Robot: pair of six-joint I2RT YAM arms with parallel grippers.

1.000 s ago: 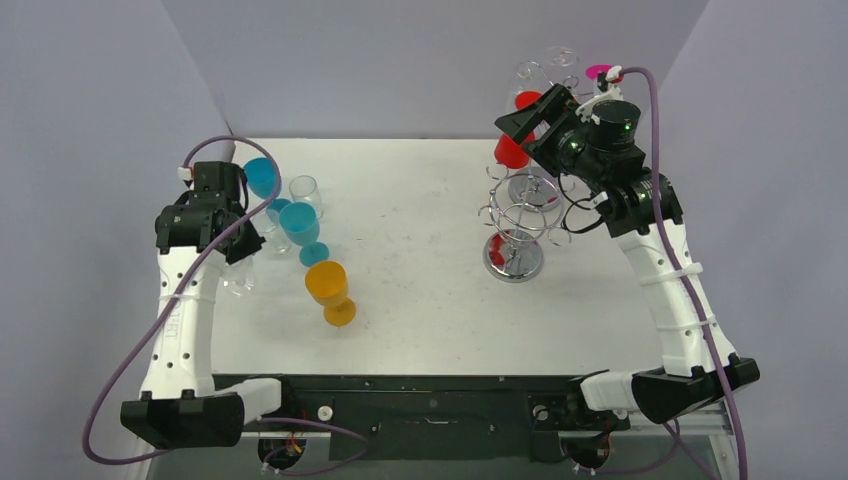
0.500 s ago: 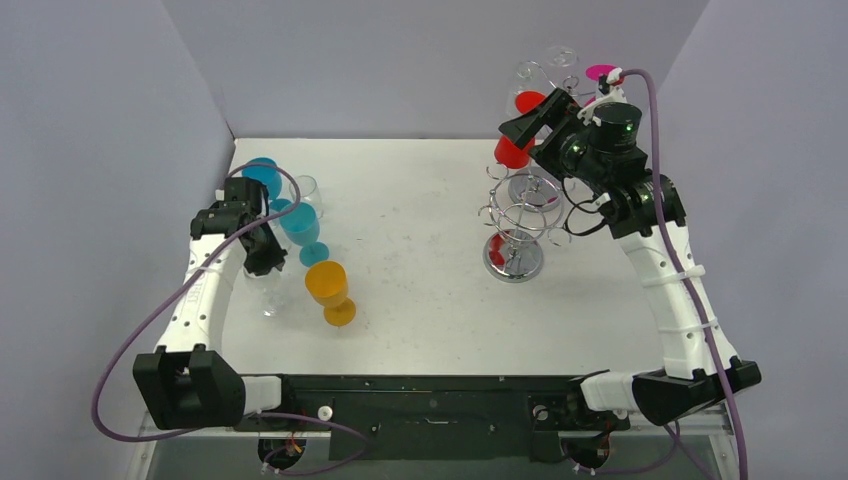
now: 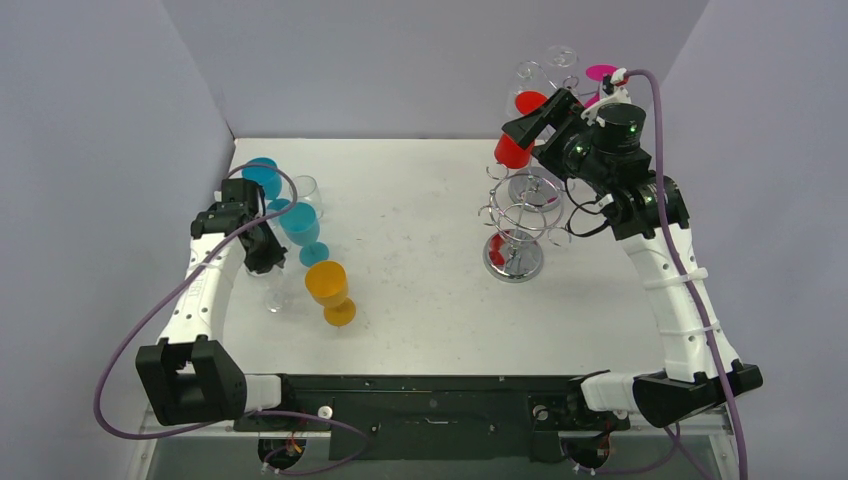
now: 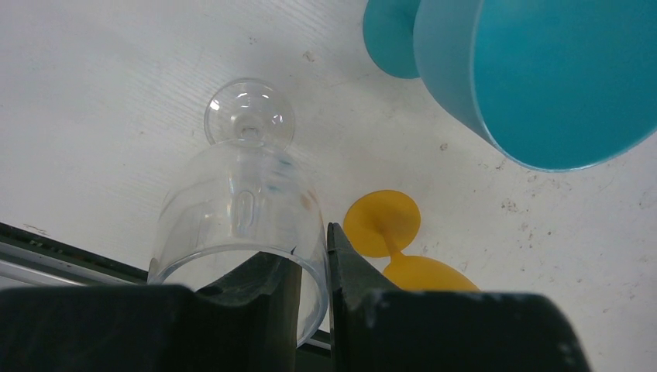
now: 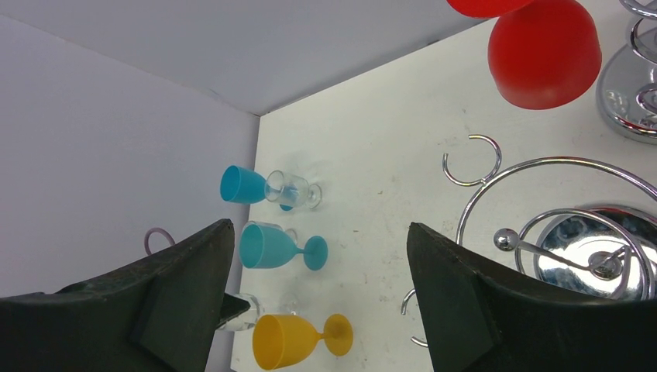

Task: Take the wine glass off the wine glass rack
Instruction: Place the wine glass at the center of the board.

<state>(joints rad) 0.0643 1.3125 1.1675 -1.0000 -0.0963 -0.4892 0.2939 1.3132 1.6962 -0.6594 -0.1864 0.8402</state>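
Right gripper (image 3: 540, 112) is hovering high beside the wine glass rack (image 3: 513, 258) in the overhead view. Its jaws are standing wide apart with nothing between them, just beside a red wine glass (image 3: 512, 152) that is hanging on the chrome wire. A second red glass (image 3: 528, 100) is hanging just behind, two clear ones are showing at the rack's top, and one magenta foot (image 3: 600, 72) is peeking out by the wrist. Over on the left, the left gripper (image 3: 262, 255) is sitting on top of a clear wine glass (image 3: 272, 298). Around it I'm counting two teal glasses (image 3: 299, 222), one orange glass (image 3: 328, 283) and two more clear glasses (image 3: 305, 190), all on the white table (image 3: 420, 300).

Left wrist view now. The left gripper (image 4: 314, 271) is pinching the rim of the clear wine glass (image 4: 240, 201), the glass wall caught between its two fingers and the foot pointing down at the table (image 4: 116, 116). One teal bowl (image 4: 542, 77) and the orange glass (image 4: 383, 223) are showing alongside.

Right wrist view. The right gripper (image 5: 318, 227) is gaping, both fingers far apart and holding nothing. The red wine glass (image 5: 545, 54) is hanging at upper right, with a sliver of the second red one above it. Two chrome bases of the rack (image 5: 589, 248) are gleaming below. Far off, two teal glasses (image 5: 271, 246) and one orange glass (image 5: 290, 341) are lining up.
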